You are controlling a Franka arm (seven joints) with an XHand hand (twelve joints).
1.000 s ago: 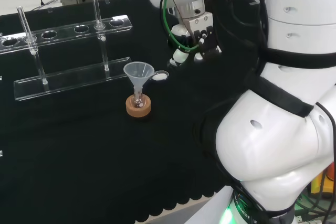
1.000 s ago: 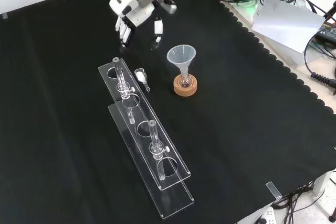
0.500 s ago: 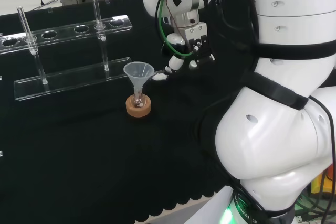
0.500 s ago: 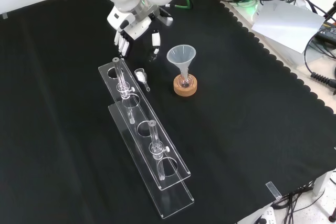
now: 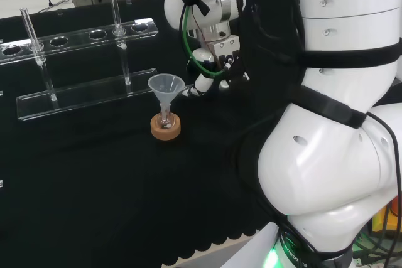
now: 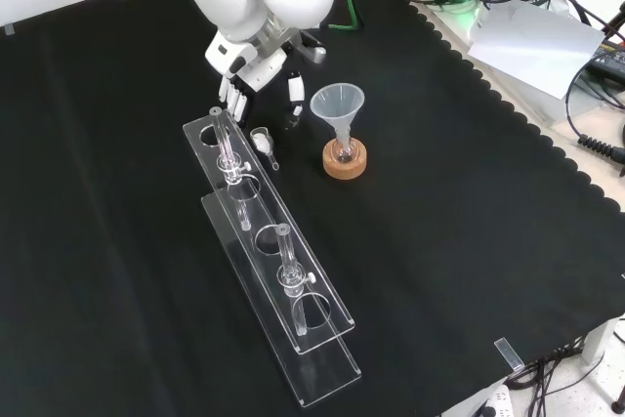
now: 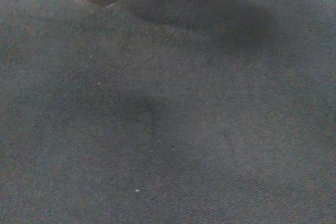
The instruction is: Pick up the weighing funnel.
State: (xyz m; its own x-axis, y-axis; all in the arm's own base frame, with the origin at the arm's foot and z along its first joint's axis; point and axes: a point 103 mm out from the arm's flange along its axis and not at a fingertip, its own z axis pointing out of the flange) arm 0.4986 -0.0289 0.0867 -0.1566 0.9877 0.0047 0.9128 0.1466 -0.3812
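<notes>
Cloth (image 6: 469, 271) is lying bare across the front view's right and lower right, out to the scalloped edge. The stretch just left of the middle is taken up by a long clear rack (image 6: 327, 376).

The hand (image 6: 256, 67) is hanging in from the top. Its fingers (image 6: 230, 97) are pointing straight down with the thumb (image 6: 296, 91) spread well apart, and it is holding nothing.

The weighing funnel (image 6: 262, 140) is lying on the cloth just below that gap, apart from the fingertips and just beside the rack's upper end.

Counting:
- one weighing funnel
- one funnel (image 6: 338, 103) standing in one small flask (image 6: 344, 152) on one cork ring (image 6: 346, 165)
- one rack
- two glass tubes (image 6: 227, 148) (image 6: 286, 261) standing in it
</notes>
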